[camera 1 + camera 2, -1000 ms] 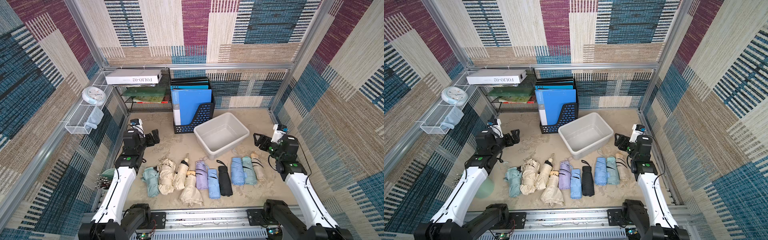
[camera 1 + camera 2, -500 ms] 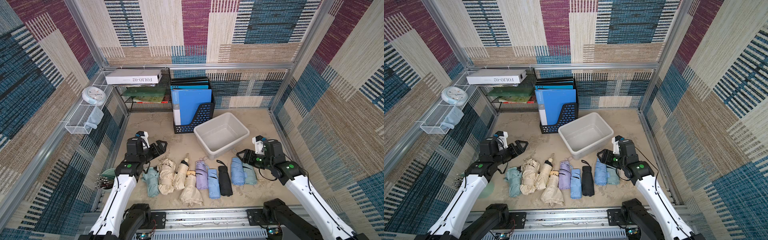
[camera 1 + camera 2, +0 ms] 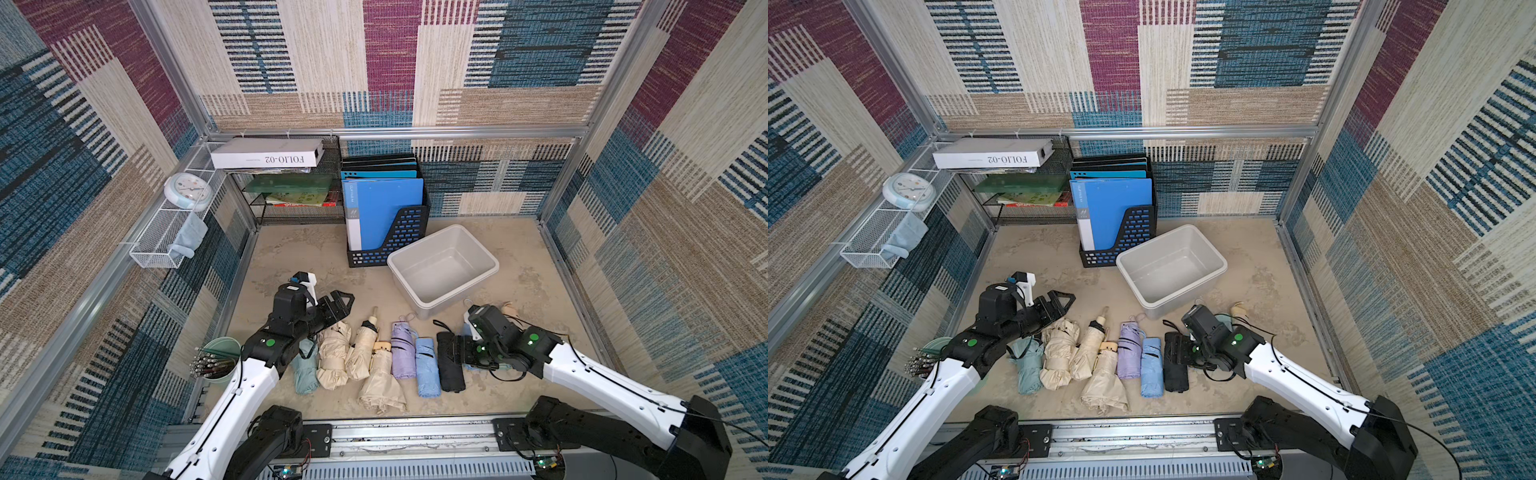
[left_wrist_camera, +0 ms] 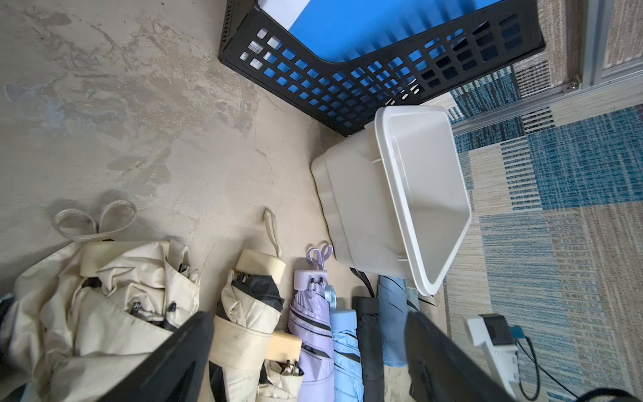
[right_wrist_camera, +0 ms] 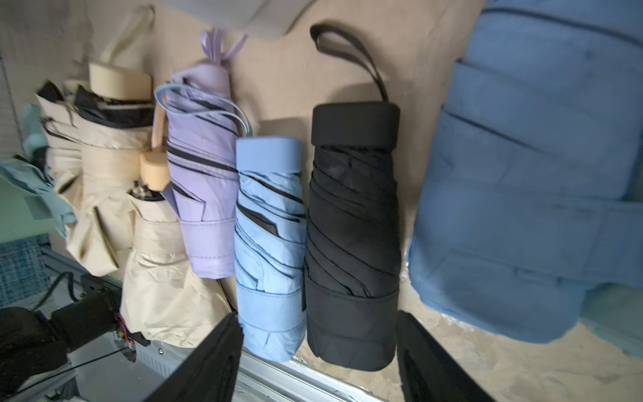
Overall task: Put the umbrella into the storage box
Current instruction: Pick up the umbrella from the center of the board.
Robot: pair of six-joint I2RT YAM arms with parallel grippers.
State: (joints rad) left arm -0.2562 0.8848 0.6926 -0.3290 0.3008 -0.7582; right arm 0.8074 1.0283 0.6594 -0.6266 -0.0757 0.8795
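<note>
R arm (image 3: 602,380) swung over blk umbrella (image 3: 451,372); file holder (image 3: 401,241) by storage box (image 3: 432,302).

In the right wrist view the big blue umbrella (image 5: 529,195) was out of focus and ran off the picture's edge. Of the storage box (image 5: 264,15) I saw only a blurred strip. In both top views the right arm (image 3: 602,378) covered most of this umbrella. The left arm (image 3: 270,349) hid the far end of the teal umbrella (image 3: 305,376). The fingers (image 4: 181,362) of the left gripper (image 4: 309,318) were cut off at the left wrist view's edge.
</note>
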